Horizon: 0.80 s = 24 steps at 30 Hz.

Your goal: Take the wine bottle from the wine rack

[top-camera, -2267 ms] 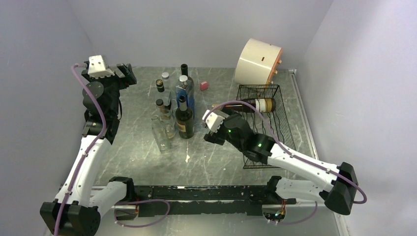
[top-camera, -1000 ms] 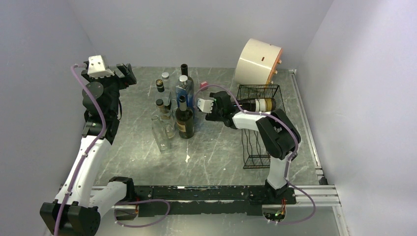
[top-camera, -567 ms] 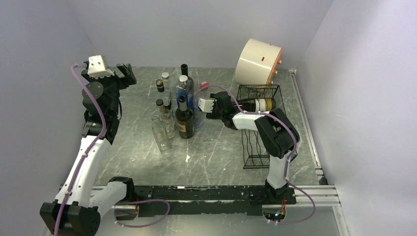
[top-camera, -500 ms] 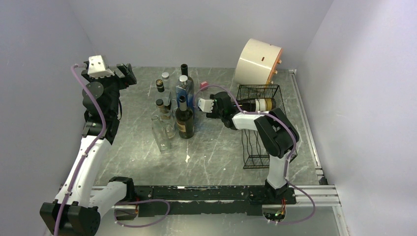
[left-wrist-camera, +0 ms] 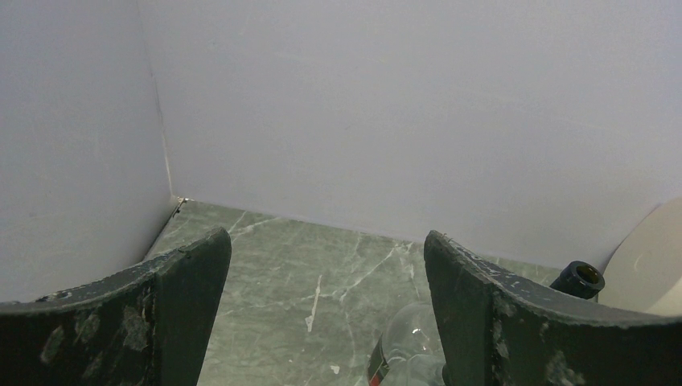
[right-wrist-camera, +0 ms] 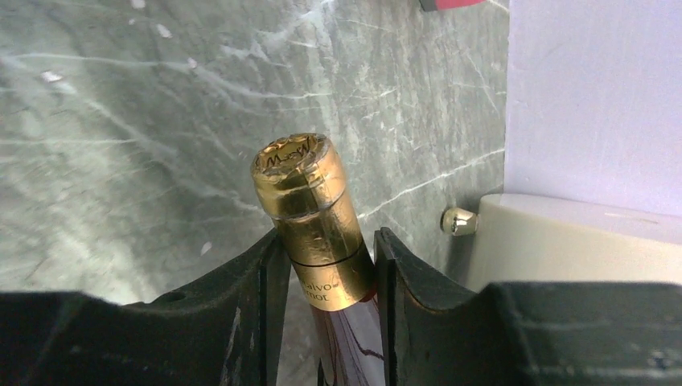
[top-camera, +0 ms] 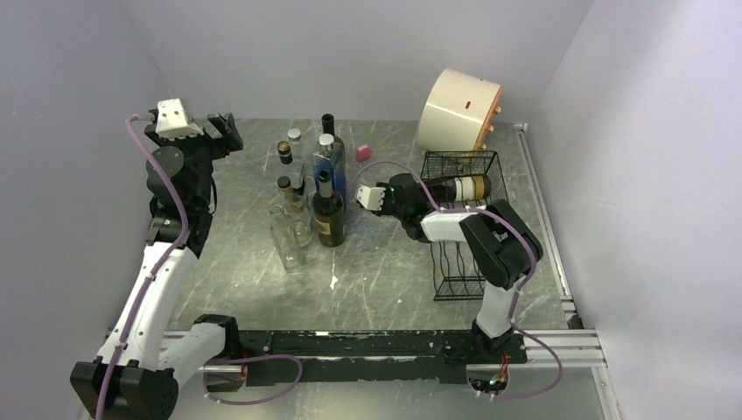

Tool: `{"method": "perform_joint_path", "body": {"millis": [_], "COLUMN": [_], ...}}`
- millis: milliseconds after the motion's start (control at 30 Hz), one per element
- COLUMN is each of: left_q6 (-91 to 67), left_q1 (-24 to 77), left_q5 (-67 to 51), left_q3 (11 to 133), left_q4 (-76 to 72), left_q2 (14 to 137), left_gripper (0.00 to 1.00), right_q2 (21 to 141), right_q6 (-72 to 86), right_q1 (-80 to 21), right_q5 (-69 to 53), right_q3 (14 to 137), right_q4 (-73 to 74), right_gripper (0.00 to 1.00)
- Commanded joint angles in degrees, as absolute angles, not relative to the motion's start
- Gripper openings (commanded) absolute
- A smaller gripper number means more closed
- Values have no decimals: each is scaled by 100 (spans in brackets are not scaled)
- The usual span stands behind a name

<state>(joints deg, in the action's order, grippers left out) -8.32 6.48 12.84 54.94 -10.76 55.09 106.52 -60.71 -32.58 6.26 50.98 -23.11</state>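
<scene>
The wine bottle (top-camera: 462, 187) lies on its side across the top of the black wire wine rack (top-camera: 456, 263), its neck sticking out to the left. My right gripper (top-camera: 399, 193) is at that neck. In the right wrist view both fingers press against the gold-foiled neck (right-wrist-camera: 312, 201) just below the cap, so the right gripper (right-wrist-camera: 326, 243) is shut on the wine bottle. My left gripper (top-camera: 224, 131) is raised at the back left corner, far from the rack. It stands open (left-wrist-camera: 326, 251) with nothing between its fingers.
A cluster of upright bottles (top-camera: 328, 210) stands left of the right gripper. A cream drum (top-camera: 461, 109) lies behind the rack against the back wall, also seen in the right wrist view (right-wrist-camera: 579, 241). A small pink object (top-camera: 361, 152) sits near the back. Walls close in on three sides.
The right gripper's jaws have closed from wide open onto the bottle's neck. The right wrist has moved down toward the table. The left arm has not moved.
</scene>
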Motion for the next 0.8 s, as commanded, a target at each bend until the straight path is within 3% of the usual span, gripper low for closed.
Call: {"method": "perform_joint_path", "body": {"millis": [0,767], "left_q6": [-782,-850], "left_q1": [660,666], "left_q5": [1287,1213], "left_q3": [5700,5695], "left_q4": [-1125,-1125], "left_q2": [5447,5449], "left_gripper": [93,93], "right_q2": [10038,8170], "right_q6": [-5641,-5297], "right_q1": [-3326,-4596], "right_q5": [355,154], "right_q3": [4626,3596], "right_q4": [-2398,-1722], "right_gripper": [29,12]}}
